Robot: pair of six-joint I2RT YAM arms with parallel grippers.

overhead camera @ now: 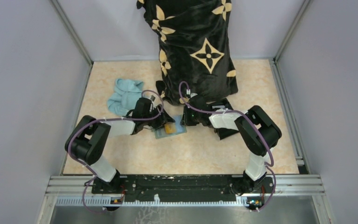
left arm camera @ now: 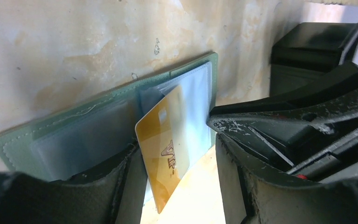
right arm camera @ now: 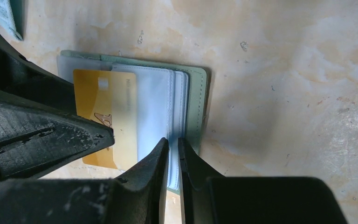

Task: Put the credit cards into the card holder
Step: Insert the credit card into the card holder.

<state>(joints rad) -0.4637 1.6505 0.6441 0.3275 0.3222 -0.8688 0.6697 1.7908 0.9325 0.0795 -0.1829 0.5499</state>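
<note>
The sage-green card holder [overhead camera: 179, 131] lies open on the table between both grippers. A tan-orange credit card [left arm camera: 165, 140] marked VIP sits partly inside one of its clear sleeves, with its near end sticking out. My left gripper [left arm camera: 177, 186] is open, with one finger on each side of that card's free end; the left finger stands close beside it. My right gripper [right arm camera: 173, 147] is shut on the edge of the holder's clear sleeves [right arm camera: 168, 102]. The same card [right arm camera: 105, 107] and the green cover [right arm camera: 196, 102] show in the right wrist view.
A black square box [left arm camera: 307, 51] stands just past the holder near the right arm. A light blue cloth [overhead camera: 123, 95] lies at the back left. A large black fabric with tan flower patterns [overhead camera: 196, 51] hangs over the back of the table. Frame walls enclose the sides.
</note>
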